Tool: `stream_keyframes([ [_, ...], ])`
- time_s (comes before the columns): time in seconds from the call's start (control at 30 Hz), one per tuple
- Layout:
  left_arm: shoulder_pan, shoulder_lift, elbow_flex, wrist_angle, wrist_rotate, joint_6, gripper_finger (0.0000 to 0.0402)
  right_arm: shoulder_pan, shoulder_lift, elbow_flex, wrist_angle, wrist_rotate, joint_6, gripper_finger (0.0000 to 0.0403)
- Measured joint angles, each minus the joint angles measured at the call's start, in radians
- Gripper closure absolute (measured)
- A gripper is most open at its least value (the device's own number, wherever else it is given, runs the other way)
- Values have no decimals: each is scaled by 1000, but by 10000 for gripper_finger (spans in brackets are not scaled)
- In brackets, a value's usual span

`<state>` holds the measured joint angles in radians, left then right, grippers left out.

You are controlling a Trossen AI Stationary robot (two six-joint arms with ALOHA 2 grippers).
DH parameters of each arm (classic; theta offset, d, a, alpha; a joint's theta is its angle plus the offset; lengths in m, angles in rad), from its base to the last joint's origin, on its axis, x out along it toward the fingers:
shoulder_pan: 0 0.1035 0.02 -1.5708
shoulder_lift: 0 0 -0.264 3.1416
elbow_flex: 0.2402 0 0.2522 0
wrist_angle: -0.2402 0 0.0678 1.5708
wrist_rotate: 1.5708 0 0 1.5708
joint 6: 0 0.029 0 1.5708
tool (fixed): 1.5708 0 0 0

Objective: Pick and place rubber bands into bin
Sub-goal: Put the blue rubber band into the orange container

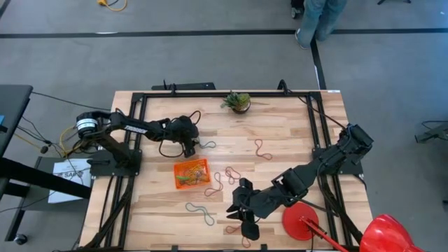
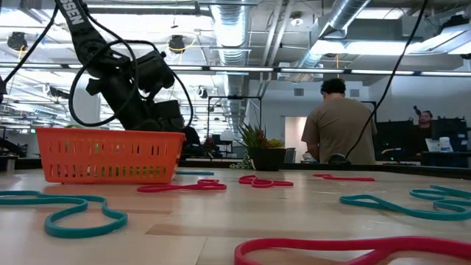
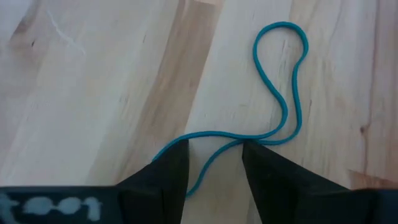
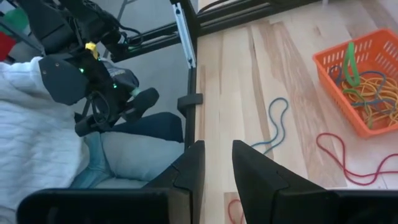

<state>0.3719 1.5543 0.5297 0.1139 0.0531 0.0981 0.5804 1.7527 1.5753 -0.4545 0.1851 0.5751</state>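
Observation:
The orange mesh bin (image 1: 176,168) (image 2: 110,158) (image 4: 323,59) sits on the table's middle left with several coloured rubber bands inside. My left gripper (image 1: 190,147) (image 3: 214,155) is low over the table just beyond the bin's far side, open. Its fingers stand either side of a teal band (image 3: 280,81) (image 1: 207,145) that lies flat on the wood. My right gripper (image 1: 247,227) (image 4: 217,162) hovers near the near edge, right of the bin. It is open by a narrow gap, with nothing seen between the fingertips. Loose bands lie around: red (image 1: 262,148), red (image 1: 231,173), blue (image 1: 199,212).
A small potted plant (image 1: 238,102) stands at the far edge. A flat red disc (image 1: 301,221) lies near my right arm. Black frame rails run along both table sides. Teal (image 2: 59,210) and red (image 2: 184,186) bands lie before the bin. A person (image 2: 338,125) stands in the room behind.

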Motion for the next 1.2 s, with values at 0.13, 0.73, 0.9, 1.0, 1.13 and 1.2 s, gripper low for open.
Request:
stream_keyframes([
  [0.13,-6,0,1,-24,10,10,297,0,0,0,0,0,0,326],
  [0.73,-126,-328,120,-361,105,-79,401,0,1,0,-1,-4,1,326],
  [0.9,-266,-549,148,-455,108,-171,401,0,1,0,-1,-5,1,326],
  [1.0,-373,-652,149,-494,103,-247,401,0,1,0,-1,-5,1,326],
  [1.13,-516,-714,150,-539,22,-313,401,0,1,0,-1,-5,1,326],
  [1.2,-579,-718,150,-550,-34,-337,401,0,1,0,-2,-5,1,326],
])
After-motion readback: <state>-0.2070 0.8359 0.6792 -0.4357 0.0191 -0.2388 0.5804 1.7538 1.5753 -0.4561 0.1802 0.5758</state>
